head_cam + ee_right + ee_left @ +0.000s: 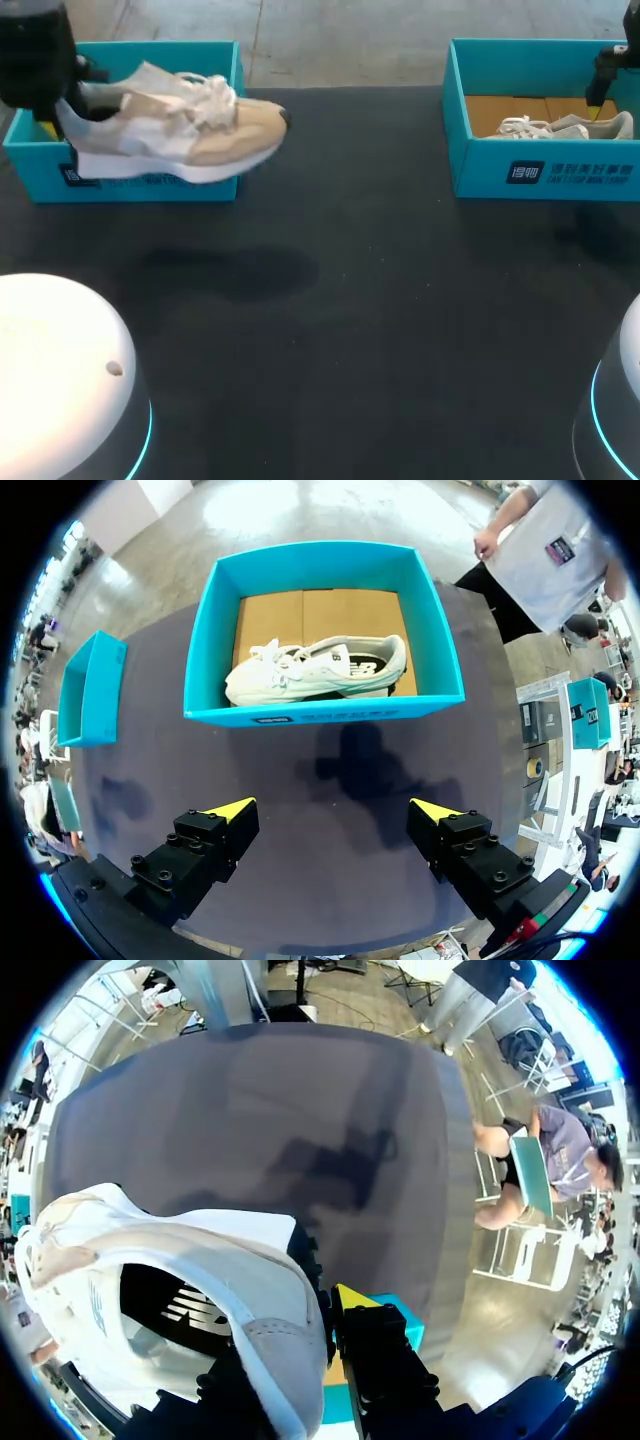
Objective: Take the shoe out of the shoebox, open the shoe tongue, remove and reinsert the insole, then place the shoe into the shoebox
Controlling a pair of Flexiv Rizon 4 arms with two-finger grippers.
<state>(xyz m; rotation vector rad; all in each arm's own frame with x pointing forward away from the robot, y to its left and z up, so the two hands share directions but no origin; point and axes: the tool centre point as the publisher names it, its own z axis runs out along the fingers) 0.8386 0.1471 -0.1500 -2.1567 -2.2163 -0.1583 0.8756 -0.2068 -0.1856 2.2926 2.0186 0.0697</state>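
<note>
At the left, the beige sneaker (190, 135) is held by its heel in the left gripper (318, 1325), which appears clamped on the heel collar, though one finger is largely hidden. The shoe hangs over the front wall of the left shoebox (150, 185), clear of the bench (330, 330). The taking-out step is judged nearly done. Next, the shoe needs setting down so the tongue can be opened. At the right, the right gripper (335, 820) is spread wide and empty near the right shoebox (560, 170), where a second sneaker (560, 127) lies.
</note>
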